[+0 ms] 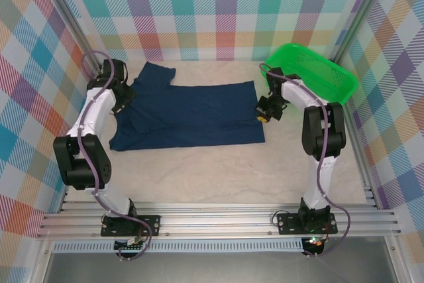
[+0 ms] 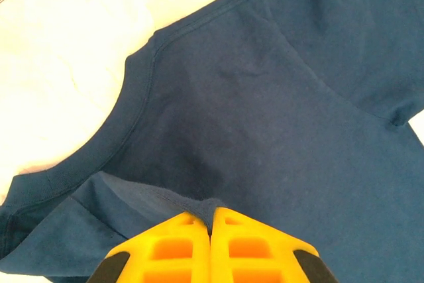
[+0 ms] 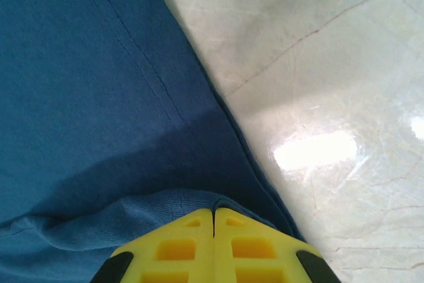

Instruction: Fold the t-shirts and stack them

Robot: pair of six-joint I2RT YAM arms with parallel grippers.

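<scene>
My left gripper (image 2: 211, 220) pinching the navy t-shirt (image 1: 192, 114) near its collar (image 2: 106, 144), my right gripper (image 3: 213, 215) its hem (image 3: 228, 120), I should probably open both to let the cloth go.

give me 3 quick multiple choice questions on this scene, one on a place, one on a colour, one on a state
1. Where does the green basket sit on the table?
A. far right corner
B. near left corner
C. centre

2. What colour is the t-shirt?
A. red
B. dark navy blue
C. white

3. How do the right fingers stand?
A. wide open over the basket
B. shut on nothing, above bare table
C. shut on a fold at the t-shirt's edge

Answers:
1 A, the basket lies at the far right, by the wall.
2 B, the cloth is navy in the top and both wrist views.
3 C, the right wrist view shows the fingers together with bunched cloth at their tips.
</scene>
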